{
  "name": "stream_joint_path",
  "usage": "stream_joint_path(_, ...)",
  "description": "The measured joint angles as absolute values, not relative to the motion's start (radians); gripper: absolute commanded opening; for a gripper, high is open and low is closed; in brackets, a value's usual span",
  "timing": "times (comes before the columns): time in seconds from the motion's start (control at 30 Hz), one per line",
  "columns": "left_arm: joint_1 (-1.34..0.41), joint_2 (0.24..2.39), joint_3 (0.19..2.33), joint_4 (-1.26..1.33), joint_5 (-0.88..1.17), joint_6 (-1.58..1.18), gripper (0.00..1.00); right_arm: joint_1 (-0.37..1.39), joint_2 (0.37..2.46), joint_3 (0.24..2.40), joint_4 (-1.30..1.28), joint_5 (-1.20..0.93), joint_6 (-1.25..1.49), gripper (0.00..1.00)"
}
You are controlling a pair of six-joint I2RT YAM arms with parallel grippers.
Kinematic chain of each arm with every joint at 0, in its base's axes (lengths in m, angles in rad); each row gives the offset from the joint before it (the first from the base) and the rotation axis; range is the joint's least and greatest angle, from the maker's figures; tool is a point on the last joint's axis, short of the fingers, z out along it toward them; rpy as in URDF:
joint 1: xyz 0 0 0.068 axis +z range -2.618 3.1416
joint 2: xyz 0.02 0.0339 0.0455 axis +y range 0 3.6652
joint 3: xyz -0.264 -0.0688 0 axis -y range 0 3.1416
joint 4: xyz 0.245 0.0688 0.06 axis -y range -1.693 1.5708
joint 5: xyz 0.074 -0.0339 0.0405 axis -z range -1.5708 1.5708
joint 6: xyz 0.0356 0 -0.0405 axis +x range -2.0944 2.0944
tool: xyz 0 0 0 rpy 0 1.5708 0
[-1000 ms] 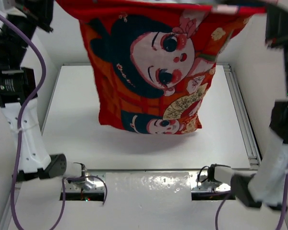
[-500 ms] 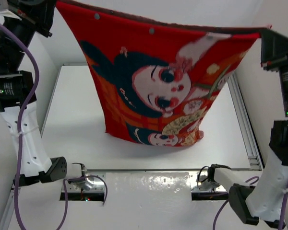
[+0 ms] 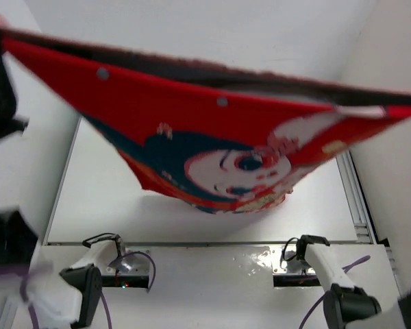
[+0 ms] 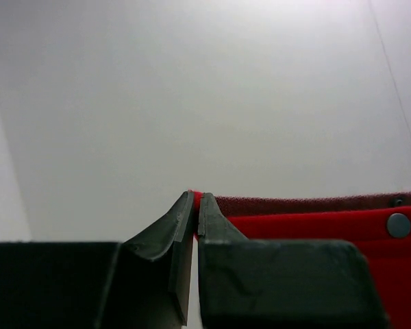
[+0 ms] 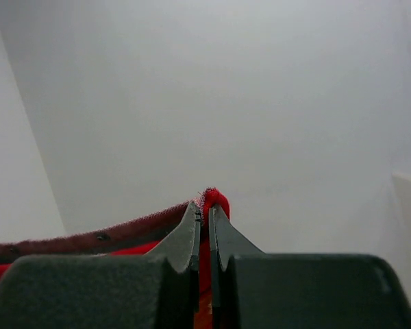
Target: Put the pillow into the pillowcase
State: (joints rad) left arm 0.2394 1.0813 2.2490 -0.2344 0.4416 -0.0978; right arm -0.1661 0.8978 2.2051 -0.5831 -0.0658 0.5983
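Pillowcase (image 3: 192, 127) is stretched wide in the air above the bench (image 3: 89, 205), with the printed cartoon face toward the overhead camera and its belly sagging down. I can't tell whether the low end touches the bench. My left pincer (image 4: 196, 205) is clenched on the left top corner, red hem nipped between the tips. Round snaps (image 3: 103, 72) sit along the top edge. My right pincer (image 5: 204, 218) is clenched on the right top corner, hem bunched just above the tips.
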Motion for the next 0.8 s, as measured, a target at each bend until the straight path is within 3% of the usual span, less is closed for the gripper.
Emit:
stream_joint_path(0.17, 0.2, 0.94, 2.327, -0.204, 0.337, -0.013, 0.0, -0.121, 0.746, 2.218, -0.546, 0.035, 0.577, 0.0)
stream_joint_path(0.37, 0.171, 0.887, 2.344, -0.174, 0.299, 0.034, 0.0, -0.052, 0.714, 2.187, -0.504, 0.038, 0.61, 0.0)
stream_joint_path(0.57, 0.162, 0.894, 2.078, -0.235, 0.324, 0.056, 0.0, -0.015, 0.779, 1.93, -0.5, -0.047, 0.674, 0.0)
stream_joint_path(0.8, 0.124, 1.128, 1.853, -0.255, 0.327, 0.067, 0.0, 0.008, 1.055, 1.698, -0.39, -0.081, 0.677, 0.0)
